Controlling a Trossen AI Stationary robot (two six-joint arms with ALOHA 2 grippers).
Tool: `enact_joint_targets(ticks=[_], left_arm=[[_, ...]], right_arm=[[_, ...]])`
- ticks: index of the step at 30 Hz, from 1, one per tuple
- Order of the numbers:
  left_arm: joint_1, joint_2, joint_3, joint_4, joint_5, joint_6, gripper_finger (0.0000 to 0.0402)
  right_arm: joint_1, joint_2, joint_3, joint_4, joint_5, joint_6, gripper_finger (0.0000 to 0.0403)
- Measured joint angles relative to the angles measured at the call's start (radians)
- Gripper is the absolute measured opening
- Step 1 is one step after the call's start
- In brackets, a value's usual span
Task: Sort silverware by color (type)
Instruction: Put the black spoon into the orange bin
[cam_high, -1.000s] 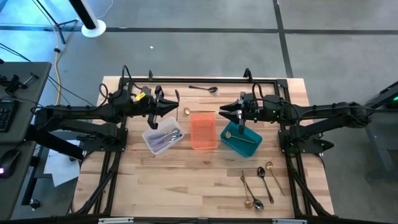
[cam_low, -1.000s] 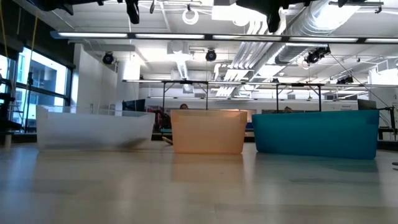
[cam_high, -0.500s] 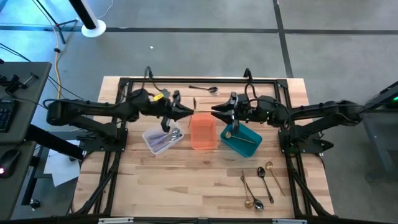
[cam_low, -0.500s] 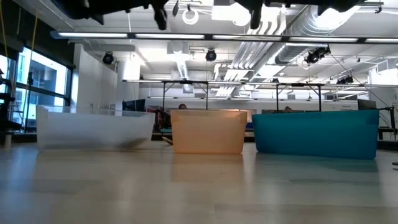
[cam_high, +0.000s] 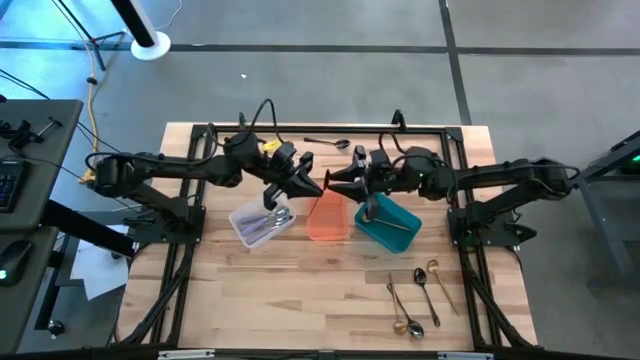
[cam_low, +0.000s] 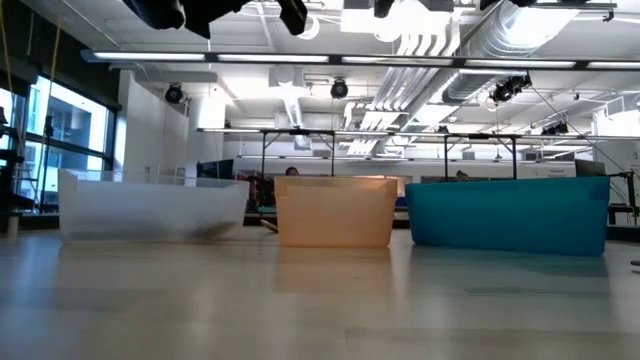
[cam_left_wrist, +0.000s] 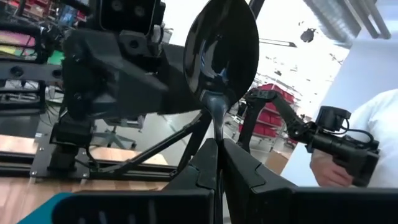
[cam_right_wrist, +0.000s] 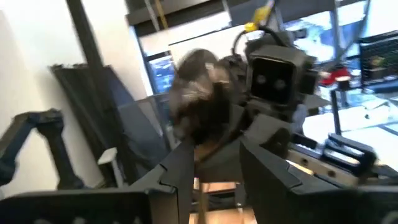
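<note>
A black spoon (cam_left_wrist: 221, 50) juts sideways out of my left gripper (cam_left_wrist: 217, 149), which is shut on it. That gripper (cam_high: 318, 184) hangs above the orange bin (cam_high: 326, 218) at mid-table. My right gripper (cam_high: 334, 181) faces it tip to tip, open, with a gap between its fingers (cam_right_wrist: 214, 158). The blurred spoon bowl (cam_right_wrist: 200, 74) shows just ahead of those fingers. Silver pieces (cam_high: 266, 224) lie in the clear bin (cam_high: 243, 228). A gold spoon (cam_high: 366, 215) lies in the teal bin (cam_high: 400, 232). My left gripper pinches the spoon's thin handle (cam_left_wrist: 216, 134) between its two fingers. The fingers lie across the handle, about level, pointing toward the table's right. The bowl sticks out beside the fingertips, and the spoon is lifted clear above the bins. My right gripper: whether it touches the spoon I cannot tell.
Several spoons lie loose near the table's near right corner. One dark spoon (cam_high: 330, 143) lies by the far edge. In the low view the clear (cam_low: 150, 205), orange (cam_low: 335, 212) and teal (cam_low: 510, 212) bins stand in a row, with bare wood before them.
My left gripper has gone from above the clear bin toward the table's right, rolling its wrist, with the black spoon still in it. My right gripper has gone from above the teal bin toward the table's left. The two now meet above the orange bin.
</note>
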Motion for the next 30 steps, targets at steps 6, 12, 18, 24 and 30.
enact_joint_targets(ticks=[6, 12, 18, 24, 30], left_arm=[[0.009, 0.001, 0.000, 0.036, 0.008, -0.027, 0.0000], [0.005, 0.002, 0.000, 0.045, 0.028, -0.037, 0.0000], [0.013, 0.013, -0.001, 0.044, -0.039, -0.007, 0.0000], [0.020, 0.012, -0.001, 0.033, -0.042, -0.001, 0.0000], [0.014, 0.013, -0.001, 0.018, -0.051, 0.007, 0.0000]], right_arm=[[0.001, -0.001, 0.010, -0.054, -0.019, -0.038, 0.0114], [0.000, 0.000, 0.010, -0.059, 0.009, -0.038, 0.0114], [0.000, 0.006, 0.010, -0.057, -0.016, -0.034, 0.0114], [0.000, 0.024, 0.010, -0.043, -0.014, -0.040, 0.0114], [-0.006, 0.039, 0.009, -0.014, 0.027, -0.055, 0.0114]])
